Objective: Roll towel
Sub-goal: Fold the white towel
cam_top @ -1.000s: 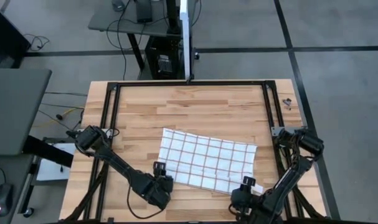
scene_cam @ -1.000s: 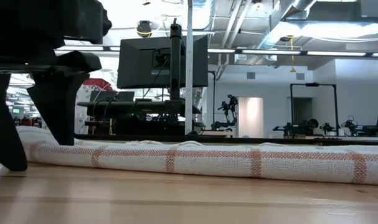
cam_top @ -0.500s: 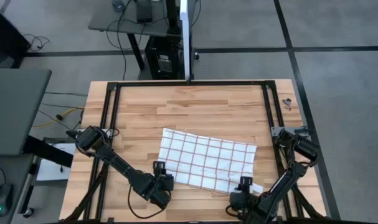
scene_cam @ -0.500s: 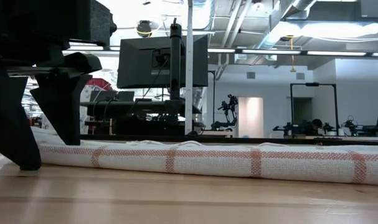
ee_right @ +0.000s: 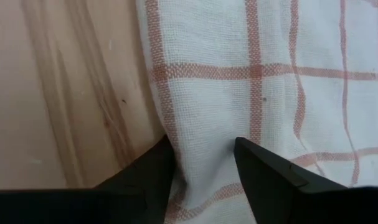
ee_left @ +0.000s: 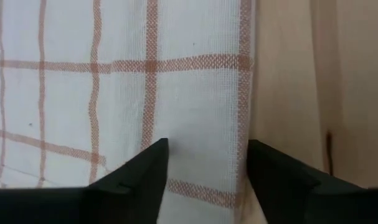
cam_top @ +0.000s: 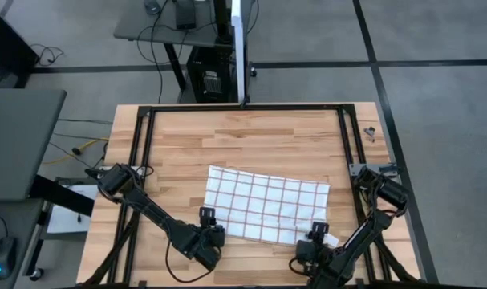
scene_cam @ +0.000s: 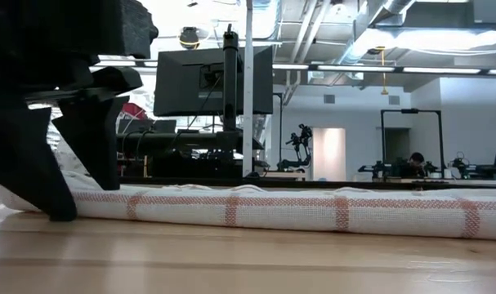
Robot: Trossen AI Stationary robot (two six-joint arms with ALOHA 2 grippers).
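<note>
The white towel with red-brown grid lines (cam_top: pixel 267 205) lies spread on the wooden table. Its near long edge shows in the low view as a thick, rounded band (scene_cam: pixel 313 214). My left gripper (cam_top: pixel 209 233) is open and points down at the towel's near left corner. One finger stands before the near edge and one on the cloth behind it (ee_left: pixel 207 162). My right gripper (cam_top: pixel 315 241) is open and stands the same way at the near right corner (ee_right: pixel 204 158). A small white tab (cam_top: pixel 330 239) sticks out there. My left gripper comes from above, its fingers across the towel's near edge (ee_left: pixel 243 124) by the left end. The near fingertip (scene_cam: pixel 61 214) stands against the band's front, the far one behind it. The towel lies on the table. My right gripper comes from above, its fingers across the near edge (ee_right: pixel 160 106) at the right corner. One fingertip (ee_right: pixel 157 165) is at the hem, the other (ee_right: pixel 263 168) on the cloth, which bulges a little between them. The towel lies on the table.
Black frame rails (cam_top: pixel 139 160) run along the table's left, right and far sides. Small parts (cam_top: pixel 370 132) lie at the far right corner. Bare wood (cam_top: pixel 243 136) lies beyond the towel. A person (scene_cam: pixel 415 161) shows far off in the room.
My left gripper has gone a little toward the table's right along the towel's near edge, so the towel's left end now shows beside it. The near edge has slid slightly rightward. My right gripper has shifted a little toward the table's far side.
</note>
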